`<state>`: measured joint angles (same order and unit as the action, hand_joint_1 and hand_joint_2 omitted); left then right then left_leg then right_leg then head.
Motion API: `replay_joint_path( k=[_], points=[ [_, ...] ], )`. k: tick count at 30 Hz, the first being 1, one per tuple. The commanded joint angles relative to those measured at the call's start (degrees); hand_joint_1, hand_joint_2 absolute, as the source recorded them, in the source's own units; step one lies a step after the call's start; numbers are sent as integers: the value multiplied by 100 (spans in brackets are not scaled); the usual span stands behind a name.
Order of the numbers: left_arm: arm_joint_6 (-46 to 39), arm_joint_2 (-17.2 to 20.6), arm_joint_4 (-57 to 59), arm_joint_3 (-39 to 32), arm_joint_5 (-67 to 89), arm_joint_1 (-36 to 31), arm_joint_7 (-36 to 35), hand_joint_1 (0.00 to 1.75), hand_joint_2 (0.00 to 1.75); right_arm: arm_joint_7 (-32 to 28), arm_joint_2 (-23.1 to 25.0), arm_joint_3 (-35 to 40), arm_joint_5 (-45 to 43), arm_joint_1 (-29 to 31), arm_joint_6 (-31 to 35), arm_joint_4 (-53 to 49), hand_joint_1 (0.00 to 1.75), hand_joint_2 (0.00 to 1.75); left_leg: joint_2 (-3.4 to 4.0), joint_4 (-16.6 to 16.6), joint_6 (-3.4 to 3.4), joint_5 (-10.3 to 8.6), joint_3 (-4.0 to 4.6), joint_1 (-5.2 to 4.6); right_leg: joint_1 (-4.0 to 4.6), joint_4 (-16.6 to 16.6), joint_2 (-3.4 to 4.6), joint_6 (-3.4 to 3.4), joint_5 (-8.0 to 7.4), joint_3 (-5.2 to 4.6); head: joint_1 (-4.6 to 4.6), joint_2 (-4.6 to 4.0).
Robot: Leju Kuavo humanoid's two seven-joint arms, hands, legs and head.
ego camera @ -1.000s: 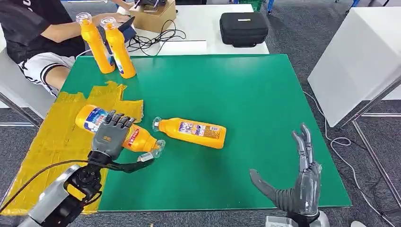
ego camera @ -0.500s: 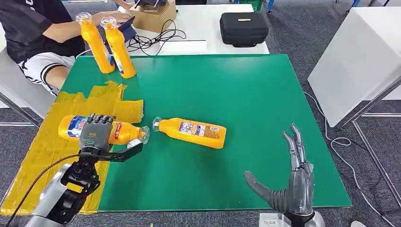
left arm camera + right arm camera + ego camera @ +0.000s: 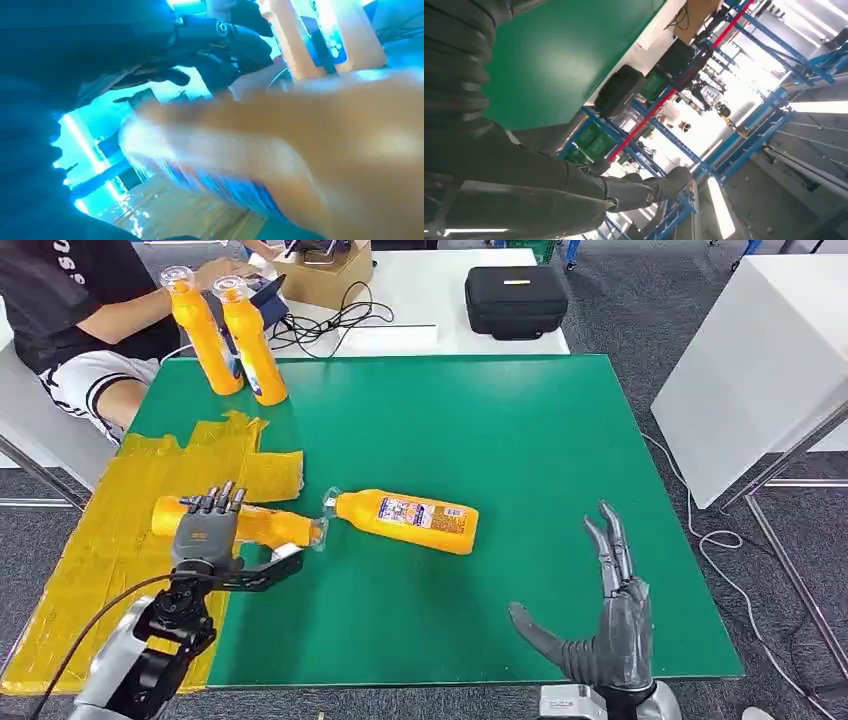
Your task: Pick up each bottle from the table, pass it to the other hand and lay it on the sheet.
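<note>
**Left hand on a lying bottle at the sheet's edge; right hand empty**

The left arm comes in from the lower left of the head view, and the left hand (image 3: 205,533) lies palm-down across a bottle (image 3: 262,524), fingers draped over its top side and thumb reaching out under its neck end. The hand is open and does not grip this bottle. In the left wrist view the bottle (image 3: 280,150) is a blurred orange mass close to the dark fingers (image 3: 220,42).

This bottle lies on its side, long axis running left to right, its clear cap to the right at the border of the yellow sheet (image 3: 120,540) and its base to the left over the sheet.

The right hand (image 3: 600,630) is raised near the front right of the green mat (image 3: 520,440), fingers straight and spread, thumb out to the left, holding nothing.

A second bottle (image 3: 405,519) lies on the mat just right of the first one, cap to the left, nearly meeting the other's cap, base to the right, slightly tilted toward the front.

Two more bottles (image 3: 228,335) stand upright side by side at the mat's far left corner. A person (image 3: 80,320) sits beyond them, and a black case (image 3: 515,300) rests on the white table behind.
</note>
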<state>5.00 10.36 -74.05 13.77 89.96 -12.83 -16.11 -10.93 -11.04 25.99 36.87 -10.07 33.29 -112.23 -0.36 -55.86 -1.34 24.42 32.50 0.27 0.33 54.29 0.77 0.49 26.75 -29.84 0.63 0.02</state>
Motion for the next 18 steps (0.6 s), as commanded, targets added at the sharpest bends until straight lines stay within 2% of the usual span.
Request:
replay_joint_path(
  k=[1, 8, 10, 12, 14, 17, 18],
  points=[
    [11, -176, 337, -140, -27, -81, 8, 0, 175, 29, -76, 186, -32, 213, 26, 384, 0, 175, 6, 8, 4, 9, -30, 2, 2, -13, -2, 8, 5, 32, 0, 0],
    [-124, -286, 187, -117, -177, -85, 63, 0, 175, 238, 8, 151, 291, 211, -8, 321, 0, 175, 2, 4, 1, 3, -12, 0, -1, -6, -2, 5, 1, 12, 0, 0],
    [-383, -463, -181, -175, -976, -12, 458, 0, 175, 432, 68, 30, 786, 158, 136, 269, 0, 175, 4, 4, 4, 12, -32, 3, 3, -11, -6, 10, 8, 35, 0, 0],
    [-394, -602, -807, -98, -2110, 112, 860, 0, 175, 693, 94, -86, 1372, 106, 208, 195, 0, 175, -1, 1, 1, 3, -7, 1, 1, -5, -7, 6, 2, 10, 0, 0],
    [-129, -559, -1607, 199, -3331, 251, 1008, 0, 175, 912, 110, -175, 1878, 105, 207, 128, 0, 175, -11, -8, 1, 13, -15, 3, 3, -2, -21, 12, 13, 24, 0, 0],
    [-102, -558, -1741, 232, -3579, 292, 992, 0, 175, 928, 111, -188, 1930, 126, 196, 145, 0, 175, -9, -7, 1, 9, -6, 2, 1, -2, -12, 9, 8, 11, 0, 0],
    [-168, -606, -1766, 214, -4335, 305, 1305, 0, 175, 1012, 125, -231, 2150, 156, 153, 180, 0, 175, -10, -6, 1, 14, -18, 3, 3, -5, -14, 10, 12, 25, 0, 0]
  ],
)
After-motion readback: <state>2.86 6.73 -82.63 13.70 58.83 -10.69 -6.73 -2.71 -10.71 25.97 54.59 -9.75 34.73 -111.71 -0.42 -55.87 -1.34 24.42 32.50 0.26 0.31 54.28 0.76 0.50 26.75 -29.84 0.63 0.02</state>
